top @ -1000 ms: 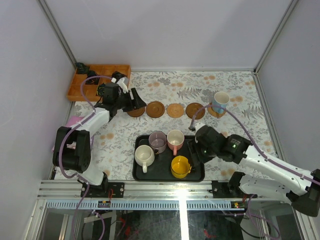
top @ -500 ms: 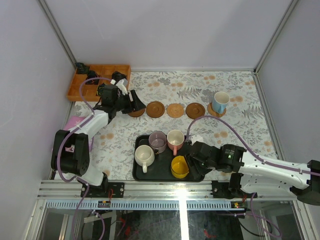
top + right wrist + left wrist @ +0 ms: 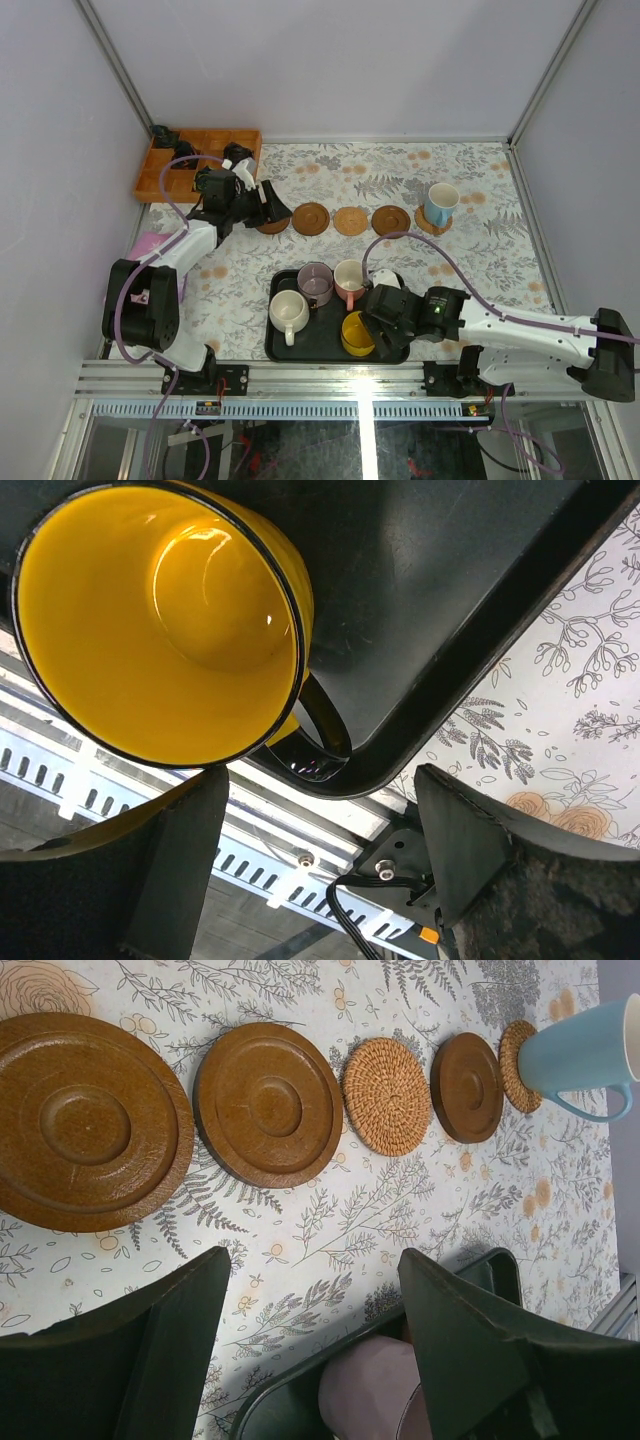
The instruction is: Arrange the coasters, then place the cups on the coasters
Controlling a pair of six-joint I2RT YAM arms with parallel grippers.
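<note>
The floral-patterned worktop (image 3: 480,190) carries a black tray (image 3: 322,342) near the front edge and an orange wooden box (image 3: 215,140) at the far left corner. The left gripper (image 3: 312,1290) hovers over the left end of the coaster row, its fingers spread apart with nothing between them. The right gripper (image 3: 320,780) is low at the tray's front right corner, fingers wide apart around the handle of the yellow cup (image 3: 160,620), not closed on it. The cream cup (image 3: 289,311), mauve cup (image 3: 315,283) and pink cup (image 3: 350,278) also stand in the tray. The blue cup (image 3: 440,203) sits on the rightmost coaster. The five coasters (image 3: 350,220) lie in a line behind the tray, near one another but apart.
</note>
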